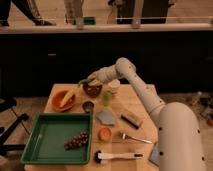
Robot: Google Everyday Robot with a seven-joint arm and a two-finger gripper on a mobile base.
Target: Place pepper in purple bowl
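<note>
Gripper (89, 79) hovers clasping the pepper (84, 81) at the far-left rim of the purple bowl (92, 89) just beneath it, so the placing step seems underway, needing a slight shift inward before letting go.

Table (142, 107): light wood, lower centre of the frame.
Back wall (55, 60): dark panelling across the middle.
Ledge (105, 27): pale strip along the top.
Floor (20, 117): dim, left side.
Light: warm, low.
Gripper (86, 81): left of centre, above the table's far edge.

hand (88, 80) over purple bowl (93, 89) | pale cup (106, 98) just right
</note>
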